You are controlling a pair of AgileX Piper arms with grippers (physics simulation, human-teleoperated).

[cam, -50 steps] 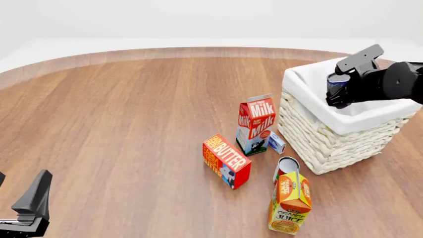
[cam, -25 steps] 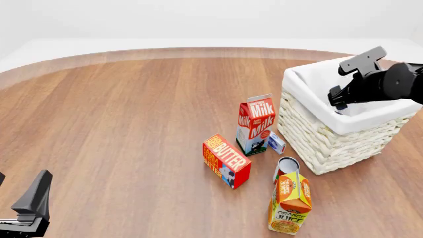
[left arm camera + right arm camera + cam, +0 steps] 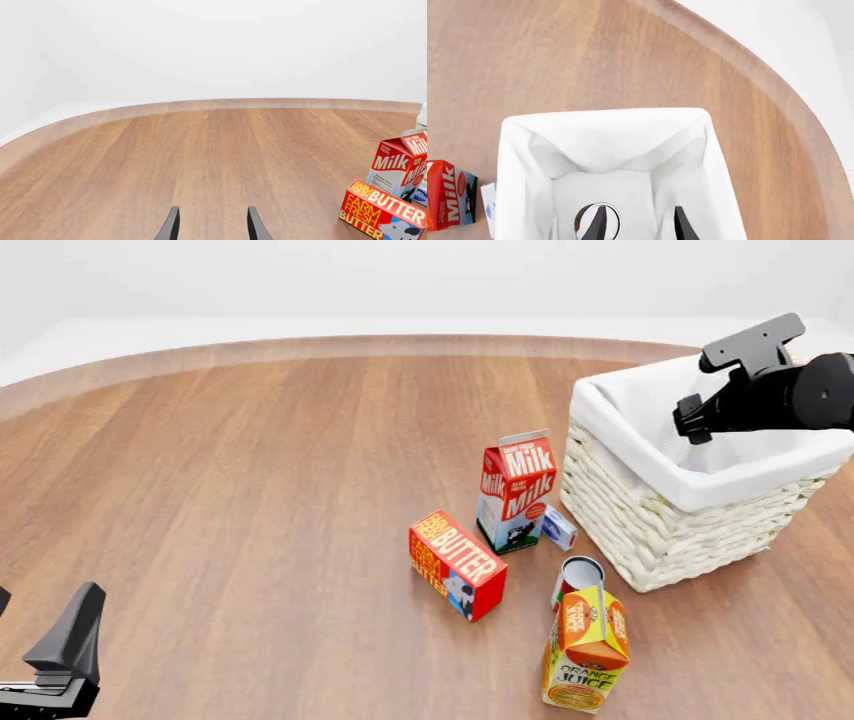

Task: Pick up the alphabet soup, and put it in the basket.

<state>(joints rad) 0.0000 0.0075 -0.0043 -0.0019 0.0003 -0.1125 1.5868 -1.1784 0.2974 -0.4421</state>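
Right tool [image 3: 637, 225] open, empty, above alphabet soup [image 3: 597, 220] in basket [image 3: 627, 495], milk carton [image 3: 515, 490] beside

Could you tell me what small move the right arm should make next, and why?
Probably lift the right claw straight up and away. The alphabet soup already lies on the basket floor, and the open fingers grip nothing, so only a clean retreat seems left.

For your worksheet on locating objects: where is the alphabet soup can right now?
The alphabet soup can sits on the floor of the white-lined basket at the table's right side, directly below the right hand.
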